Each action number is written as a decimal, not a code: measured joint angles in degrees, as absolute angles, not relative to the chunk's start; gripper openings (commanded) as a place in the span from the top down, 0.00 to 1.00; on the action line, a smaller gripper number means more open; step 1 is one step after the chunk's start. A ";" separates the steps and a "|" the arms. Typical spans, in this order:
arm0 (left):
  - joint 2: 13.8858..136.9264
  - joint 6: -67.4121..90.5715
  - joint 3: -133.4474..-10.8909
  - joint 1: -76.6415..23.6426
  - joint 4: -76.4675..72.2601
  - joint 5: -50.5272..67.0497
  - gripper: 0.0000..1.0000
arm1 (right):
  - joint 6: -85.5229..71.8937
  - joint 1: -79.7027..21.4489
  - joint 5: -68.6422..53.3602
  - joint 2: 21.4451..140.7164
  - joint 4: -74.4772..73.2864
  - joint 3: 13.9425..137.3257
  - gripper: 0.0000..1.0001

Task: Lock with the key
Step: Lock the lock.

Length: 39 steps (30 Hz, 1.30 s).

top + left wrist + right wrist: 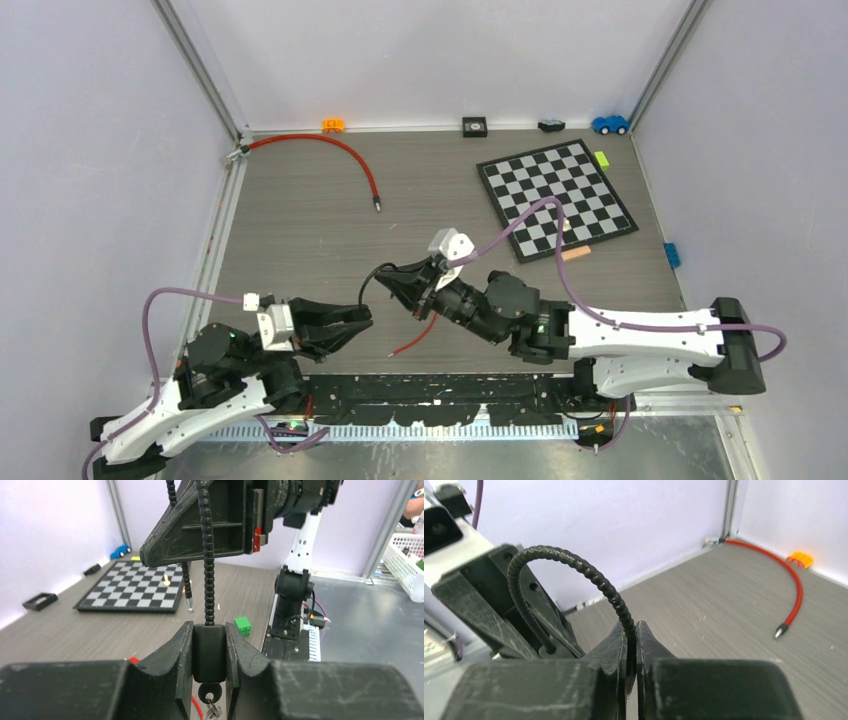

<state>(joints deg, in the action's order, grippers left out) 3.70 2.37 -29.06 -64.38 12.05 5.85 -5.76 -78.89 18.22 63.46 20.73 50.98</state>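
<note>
Left gripper (209,629): fingers (181,652) closed on the lock body (209,655), a short black cylinder held upright between the two inner faces and touching both. The key (208,695) sits in the bottom of the lock body, below the finger line, with a small metal ring hanging from it; neither finger touches the key. A thin red wire (196,706) shows just beside the key. The black cable (207,555), ribbed, rises straight out of the top of the lock body and passes up past the right gripper (385,275). In the right wrist view the cable arcs over from the left arm's fingers and drops into the gap of the right arm's fingers (616,640), which are pressed together on it, pinching it close to their tips. In the left wrist view a second strand hangs beneath the right gripper, ending in a metal tip (190,609) that is free in the air above the lock body and apart from it. In the top view both grippers meet, tip facing tip, off the near-left corner of the chessboard (555,198), toward the arm bases, the lock and cable raised off the worktop (300,230) between them. A green block (242,625) lies on the worktop nearer the arm bases than the chessboard. A red hose (330,145) curves across the worktop well to the left of the chessboard.
</note>
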 measured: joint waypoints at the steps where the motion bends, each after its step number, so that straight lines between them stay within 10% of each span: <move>1: 3.36 2.20 -29.06 -64.40 11.31 5.56 1.00 | -4.47 -80.42 20.03 64.77 22.61 51.88 0.99; 17: 3.01 -3.03 -28.42 -64.42 4.89 5.21 1.00 | 21.43 -96.57 43.35 76.07 43.86 60.53 0.99; 39: 3.60 -6.79 -28.36 -64.42 -2.87 14.68 1.00 | 17.52 -97.89 41.76 73.52 58.96 54.63 0.99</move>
